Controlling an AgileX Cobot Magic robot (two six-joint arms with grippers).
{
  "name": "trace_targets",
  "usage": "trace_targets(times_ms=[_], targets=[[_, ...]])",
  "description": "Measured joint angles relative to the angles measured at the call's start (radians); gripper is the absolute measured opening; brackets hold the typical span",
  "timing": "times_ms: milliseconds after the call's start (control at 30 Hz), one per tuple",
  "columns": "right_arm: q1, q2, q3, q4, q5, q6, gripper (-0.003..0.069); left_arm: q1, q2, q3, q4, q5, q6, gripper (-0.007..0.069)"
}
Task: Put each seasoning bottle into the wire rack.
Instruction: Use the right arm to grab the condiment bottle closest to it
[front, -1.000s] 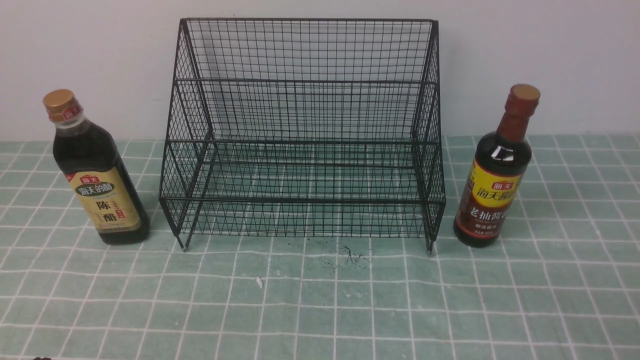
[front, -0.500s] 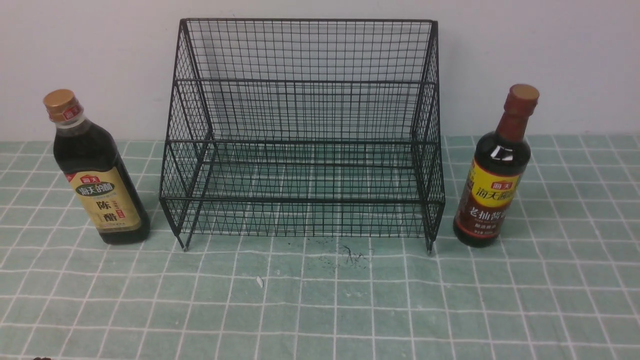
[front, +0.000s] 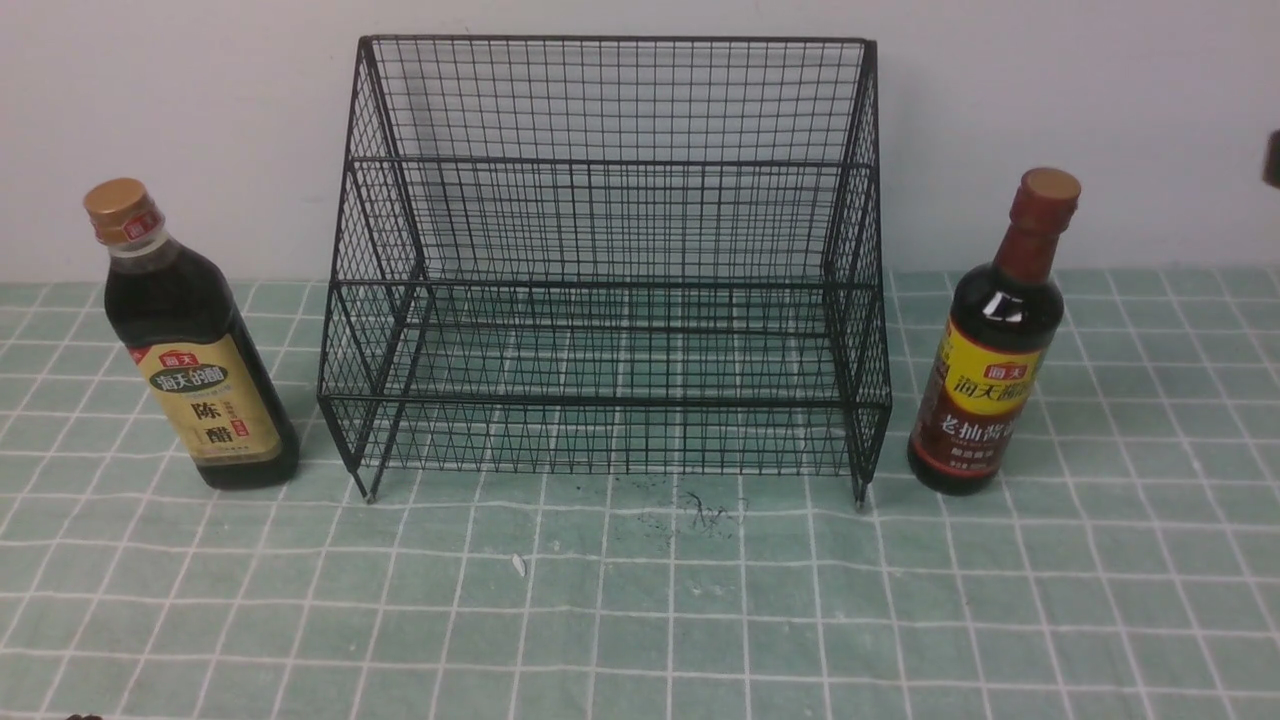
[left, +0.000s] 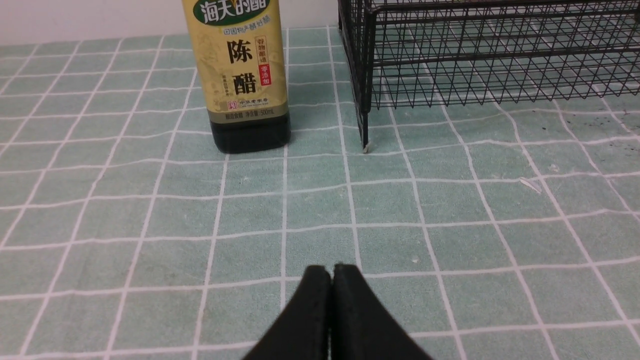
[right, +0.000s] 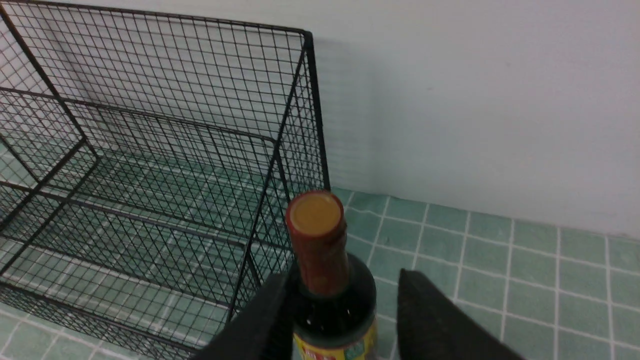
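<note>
Zero of two in. The wire rack (front: 605, 400) sits centre frame in the front view, nothing on either tier. The gold-cap bottle (front: 195, 350) stands upright on the bench (front: 640, 620) at left of frame, just beside the rack's left leg. The long-necked bottle (front: 985, 370) stands upright at right of frame, just beside the rack's right side.

Left pincer (left: 332, 272) is pressed together, holding nothing, well short of the gold-cap bottle. Right pincer (right: 345, 277) is spread, approaching the long-necked bottle but still short of it. There's a gap between them, so I read it as no grip yet.

Left to do: grasp, lift and place both bottles. I'd expect the right one to go first.
</note>
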Motion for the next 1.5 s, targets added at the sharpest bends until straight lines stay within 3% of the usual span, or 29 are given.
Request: trace_targets(times_ms=[67,167,300,567,900,1100,1167,1233,1500], targets=[[0.011,0.033,-0.028,0.013,0.0,-0.02,0.0358,0.0,0.0,0.0,0.0,0.0,0.0,-0.0013],[0.075,0.137,-0.109,0.028,-0.021,-0.062,0.0491,0.0,0.0,0.0,0.0,0.0,0.0,-0.0013],[0.153,0.231,-0.143,0.007,-0.092,-0.072,0.0575,0.0,0.0,0.0,0.0,0.0,0.0,-0.0013],[0.182,0.339,-0.143,-0.132,-0.135,-0.006,0.06,0.0,0.0,0.0,0.0,0.0,0.0,-0.0013],[0.182,0.434,-0.143,-0.145,-0.136,0.02,0.06,0.0,0.0,0.0,0.0,0.0,0.0,-0.0013],[0.182,0.465,-0.144,-0.142,-0.151,0.02,0.0544,0.0,0.0,0.0,0.0,0.0,0.0,-0.0013],[0.185,0.477,-0.144,-0.133,-0.149,0.02,0.0451,0.0,0.0,0.0,0.0,0.0,0.0,-0.0013],[0.191,0.48,-0.144,-0.13,-0.139,0.021,0.029,0.0,0.0,0.0,0.0,0.0,0.0,-0.0013],[0.193,0.434,-0.138,-0.192,-0.094,0.002,0.0274,0.0,0.0,0.0,0.0,0.0,0.0,-0.0013]])
